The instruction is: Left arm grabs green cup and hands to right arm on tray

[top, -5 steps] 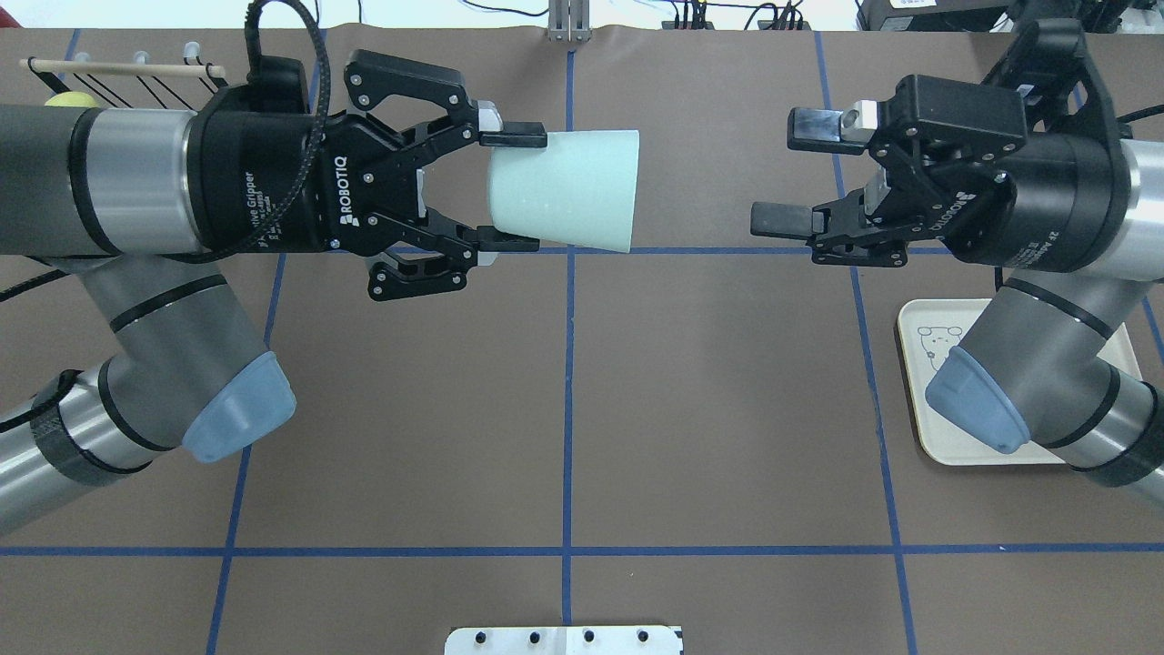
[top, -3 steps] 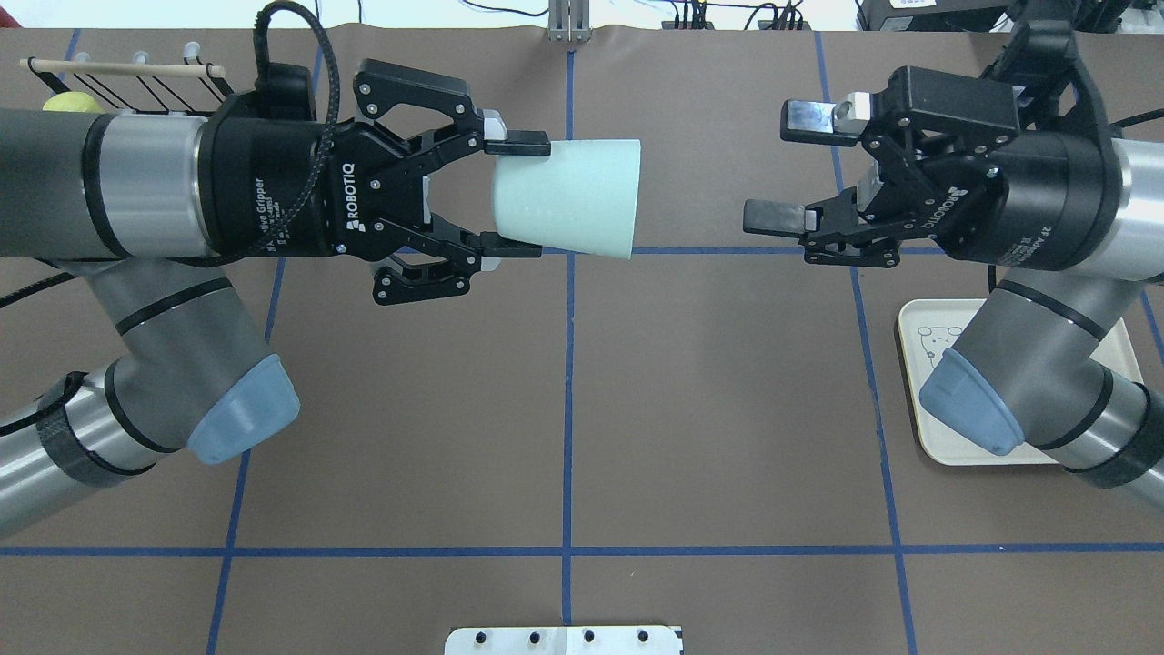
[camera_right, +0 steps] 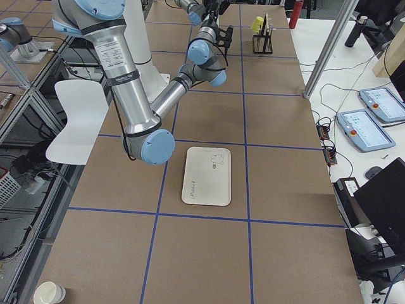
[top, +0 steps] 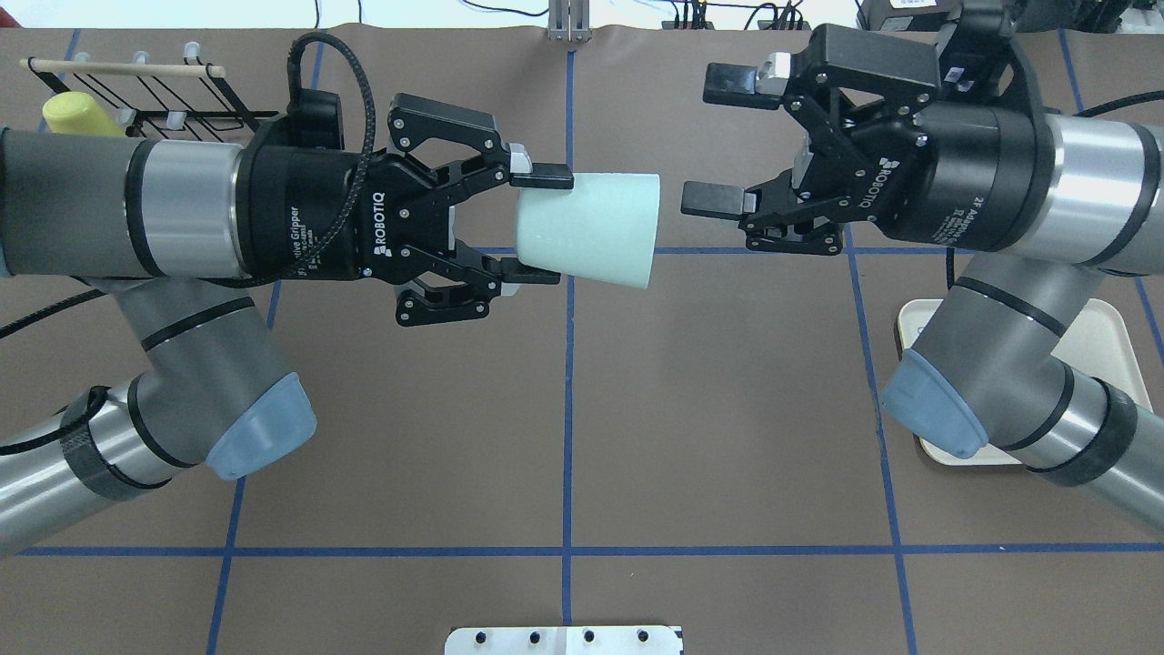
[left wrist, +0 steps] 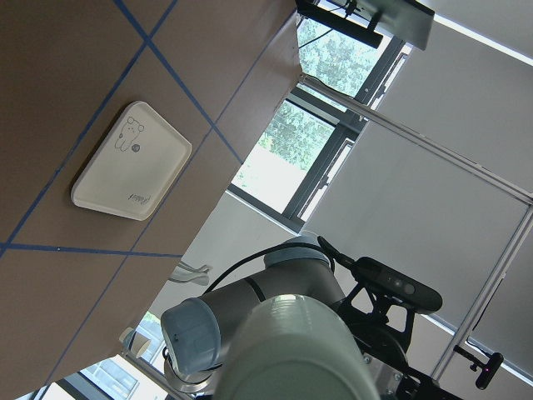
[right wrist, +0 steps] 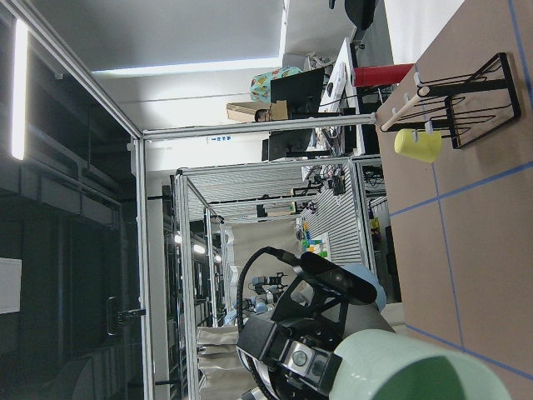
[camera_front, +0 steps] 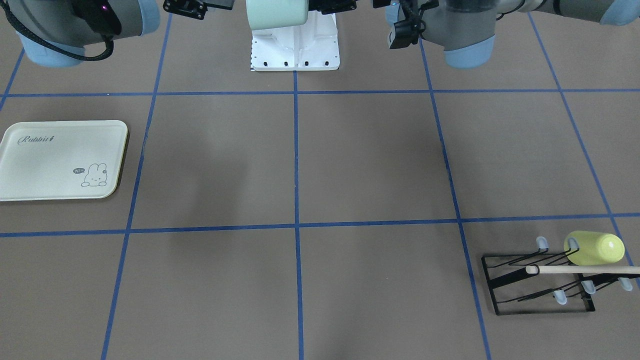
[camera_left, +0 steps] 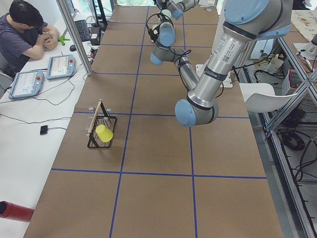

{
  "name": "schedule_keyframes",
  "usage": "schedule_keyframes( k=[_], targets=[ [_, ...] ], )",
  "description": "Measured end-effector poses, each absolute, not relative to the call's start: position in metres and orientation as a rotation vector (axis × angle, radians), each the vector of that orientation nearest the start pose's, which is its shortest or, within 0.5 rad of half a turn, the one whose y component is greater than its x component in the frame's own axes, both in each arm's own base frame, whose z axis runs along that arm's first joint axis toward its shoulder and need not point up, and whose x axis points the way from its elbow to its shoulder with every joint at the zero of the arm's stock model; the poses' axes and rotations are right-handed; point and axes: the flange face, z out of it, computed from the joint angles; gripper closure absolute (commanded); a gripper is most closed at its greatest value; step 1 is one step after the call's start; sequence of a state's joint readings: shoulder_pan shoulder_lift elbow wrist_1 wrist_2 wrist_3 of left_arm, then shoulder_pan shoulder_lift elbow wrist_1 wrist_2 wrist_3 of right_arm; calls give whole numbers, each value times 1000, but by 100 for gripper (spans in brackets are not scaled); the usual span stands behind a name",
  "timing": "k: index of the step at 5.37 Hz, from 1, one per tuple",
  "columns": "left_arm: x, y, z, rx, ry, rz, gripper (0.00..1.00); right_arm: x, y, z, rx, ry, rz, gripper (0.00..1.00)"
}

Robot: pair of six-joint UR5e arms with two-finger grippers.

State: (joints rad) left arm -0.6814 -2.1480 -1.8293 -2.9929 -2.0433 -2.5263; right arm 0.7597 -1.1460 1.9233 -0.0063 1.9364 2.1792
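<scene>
My left gripper [top: 543, 223] is shut on the narrow end of the pale mint-green cup [top: 589, 227] and holds it sideways in the air over the table's middle, wide end toward the right arm. The cup also shows in the front view [camera_front: 276, 14] and in the right wrist view [right wrist: 400, 371]. My right gripper [top: 711, 138] is open and empty, its lower fingertip just right of the cup's rim and not touching it. The cream tray [top: 1109, 332] lies on the table under the right arm's elbow, empty in the front view [camera_front: 55, 160].
A black wire rack [camera_front: 540, 285] with a wooden bar holds a yellow-green cup [camera_front: 594, 248] at the far left corner of the table; that cup also shows in the overhead view [top: 77, 114]. The white robot base plate [top: 564, 639] is at the near edge.
My left gripper has carried the cup a little to the right. My right gripper has moved left toward the cup, so the gap between them has narrowed to almost nothing.
</scene>
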Motion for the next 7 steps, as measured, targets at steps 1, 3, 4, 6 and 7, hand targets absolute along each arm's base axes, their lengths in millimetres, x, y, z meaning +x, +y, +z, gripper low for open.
schedule_keyframes(
  k=[1, 3, 4, 6, 7],
  targets=[
    [333, -382, 93, -544, 2133, -390, 85, -270, -381, 131, -10, -2296, 304, 1],
    [330, -379, 90, -545, 2142, -381, 85, -278, -377, 129, -12, -2296, 309, 1],
    [329, -379, 89, -545, 2144, -379, 85, -279, -377, 128, -13, -2291, 311, 1],
    [328, -378, 88, -544, 2147, -375, 85, -280, -376, 126, -14, -2283, 311, 26],
    [328, -378, 87, -544, 2148, -375, 85, -280, -376, 124, -18, -2274, 316, 37]
  ],
)
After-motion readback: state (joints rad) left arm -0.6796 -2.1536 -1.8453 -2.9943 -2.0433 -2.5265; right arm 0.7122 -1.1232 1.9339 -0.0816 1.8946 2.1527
